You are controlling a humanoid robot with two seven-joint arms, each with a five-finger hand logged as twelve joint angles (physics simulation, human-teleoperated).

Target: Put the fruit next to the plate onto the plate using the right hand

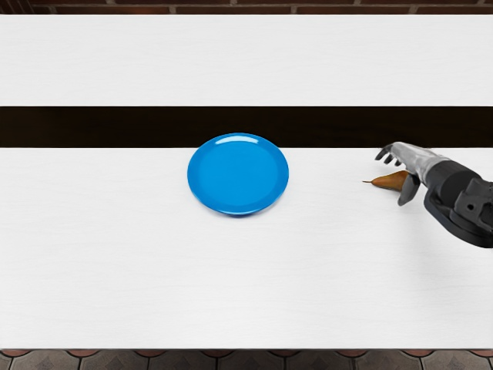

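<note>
The plate is set on the near table, toward its far edge. The pear is laid on the same table, well to the plate's right. The right hand is placed at the pear's right end, reaching in from the right edge. A second table is seen behind, across a gap.

The right hand hides a small part of the pear.
</note>
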